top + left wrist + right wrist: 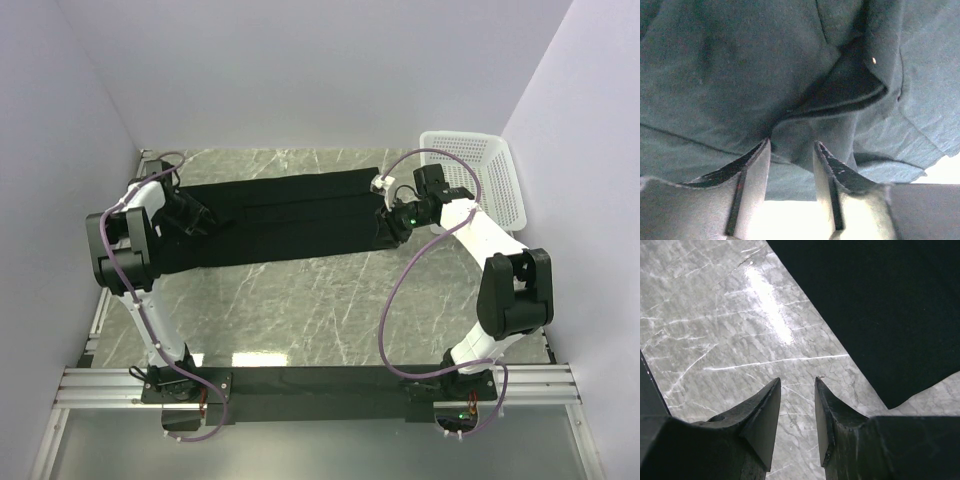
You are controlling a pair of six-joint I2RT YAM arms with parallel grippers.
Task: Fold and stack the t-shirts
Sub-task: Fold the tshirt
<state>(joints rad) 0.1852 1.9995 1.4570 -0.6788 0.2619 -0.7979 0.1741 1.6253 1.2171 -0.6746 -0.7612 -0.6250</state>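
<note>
The black t-shirt lies folded into a long band across the far half of the marble table. My left gripper sits at the band's left end. In the left wrist view the t-shirt fills the frame in rumpled folds, and my left gripper has its jaws apart with a cloth edge between the fingertips. My right gripper is at the band's right end. In the right wrist view it is open and empty over bare marble, with the t-shirt's corner just beyond and to the right.
A white perforated basket stands at the back right corner, close behind the right arm. White walls close in the table on the left, back and right. A black strip runs along the near edge by the arm bases.
</note>
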